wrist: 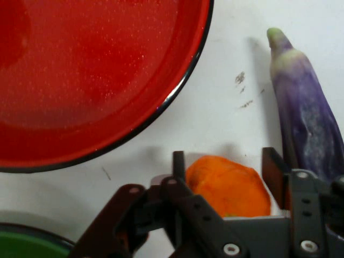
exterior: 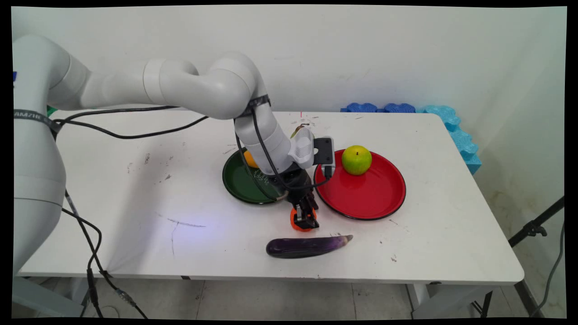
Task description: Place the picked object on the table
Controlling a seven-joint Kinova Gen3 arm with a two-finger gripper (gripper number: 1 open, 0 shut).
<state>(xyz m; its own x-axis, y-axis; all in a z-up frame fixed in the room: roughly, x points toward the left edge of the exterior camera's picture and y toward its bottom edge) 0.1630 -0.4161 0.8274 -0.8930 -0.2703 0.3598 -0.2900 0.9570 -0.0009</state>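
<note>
The orange fruit (exterior: 301, 222), a small round piece with a slightly lumpy skin, sits on the white table (exterior: 135, 189) in the gap just in front of the two plates, and the gripper (exterior: 305, 217) is down around it. In the hand view the orange fruit (wrist: 228, 185) lies between the two black fingers (wrist: 179, 164), one at each side and close against its skin, so the jaws stand only as wide as the fruit and appear to clasp it; whether they press firmly cannot be told. The fruit looks to rest on the tabletop or just at it. Right beside it, toward the near edge of the table, a purple eggplant (exterior: 307, 246) lies on its side with its pale green stem end pointing to the picture's right; in the hand view the eggplant (wrist: 306, 107) runs along the outside of one finger, close but apart from the fruit. Behind the gripper to the right stands a red plate (exterior: 365, 198) with a black rim, and a green apple (exterior: 356, 159) sits on its far part. To the left, partly hidden by the arm's wrist, is a dark green plate (exterior: 241, 183), with a yellow-orange fruit (exterior: 249, 159) showing at its far edge behind the arm. Blue foam pieces (exterior: 433, 115) lie along the far right edge of the table against the wall.
</note>
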